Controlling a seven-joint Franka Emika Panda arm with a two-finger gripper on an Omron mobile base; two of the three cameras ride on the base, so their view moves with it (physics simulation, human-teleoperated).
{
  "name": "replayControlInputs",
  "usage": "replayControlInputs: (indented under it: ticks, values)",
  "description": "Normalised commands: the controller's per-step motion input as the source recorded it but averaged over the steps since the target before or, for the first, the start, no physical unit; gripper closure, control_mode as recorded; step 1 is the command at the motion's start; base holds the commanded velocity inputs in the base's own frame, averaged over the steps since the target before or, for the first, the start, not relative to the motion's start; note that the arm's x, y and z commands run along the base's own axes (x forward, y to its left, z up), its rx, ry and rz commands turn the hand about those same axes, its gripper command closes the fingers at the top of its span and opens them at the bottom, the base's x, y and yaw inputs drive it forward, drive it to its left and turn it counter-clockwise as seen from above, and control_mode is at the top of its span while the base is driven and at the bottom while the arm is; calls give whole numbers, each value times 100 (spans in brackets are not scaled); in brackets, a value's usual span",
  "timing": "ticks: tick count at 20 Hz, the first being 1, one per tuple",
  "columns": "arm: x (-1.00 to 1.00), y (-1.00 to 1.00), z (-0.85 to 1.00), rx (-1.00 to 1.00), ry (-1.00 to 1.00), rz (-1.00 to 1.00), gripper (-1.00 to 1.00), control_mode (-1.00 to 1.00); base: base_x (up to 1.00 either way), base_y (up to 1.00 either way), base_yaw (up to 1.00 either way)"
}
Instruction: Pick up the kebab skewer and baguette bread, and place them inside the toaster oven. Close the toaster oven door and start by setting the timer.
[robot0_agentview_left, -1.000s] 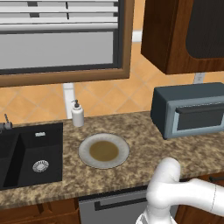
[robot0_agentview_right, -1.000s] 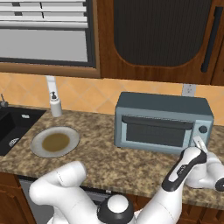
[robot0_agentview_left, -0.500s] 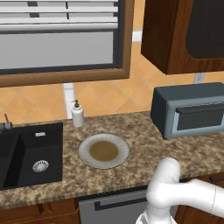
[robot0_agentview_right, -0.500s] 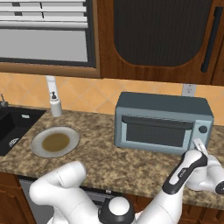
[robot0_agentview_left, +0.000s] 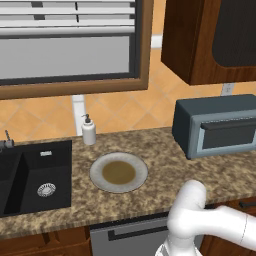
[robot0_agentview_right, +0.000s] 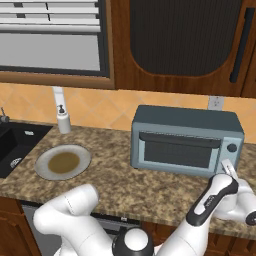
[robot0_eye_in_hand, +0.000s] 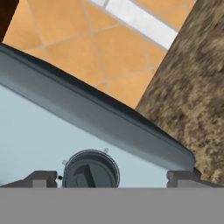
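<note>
The toaster oven (robot0_agentview_right: 186, 121) stands on the counter with its door (robot0_agentview_right: 176, 152) shut; it also shows at the right as the toaster oven (robot0_agentview_left: 216, 131). My gripper (robot0_agentview_right: 228, 168) hovers just in front of the oven's lower right corner, below the timer knob (robot0_agentview_right: 231, 148). Seen from the hand, the round dark knob (robot0_eye_in_hand: 90, 171) sits between the open fingertips (robot0_eye_in_hand: 41, 179), a little left of the middle, with nothing gripped. The kebab skewer and the baguette bread are out of view.
A round plate (robot0_agentview_left: 119, 172) with a brownish centre lies mid-counter with nothing on it. A soap bottle (robot0_agentview_left: 88, 130) stands behind it and a black sink (robot0_agentview_left: 31, 176) is at the left. Dark wooden cabinets (robot0_agentview_right: 180, 45) hang above the oven.
The hand has edged slightly downward, away from the oven's knob. The jaws stay open and nothing else has moved.
</note>
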Motion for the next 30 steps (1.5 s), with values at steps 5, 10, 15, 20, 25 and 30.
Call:
replayControlInputs:
  ticks: [5, 10, 15, 20, 25, 30]
  values:
    - [6, 0, 21, 0, -2, 0, -100, -100, 0, 0, 0]
    - [6, 0, 13, 0, 0, 0, -100, -100, 0, 0, 0]
    - [1, 0, 19, 0, 0, 0, -100, -100, 0, 0, 0]
    - [4, 0, 13, 0, 0, 0, -100, -100, 0, 0, 0]
    - [0, 2, 0, 0, 0, 0, -100, -100, 0, 0, 0]
    - [3, 15, -2, 0, 0, 0, 100, -100, 0, 0, 0]
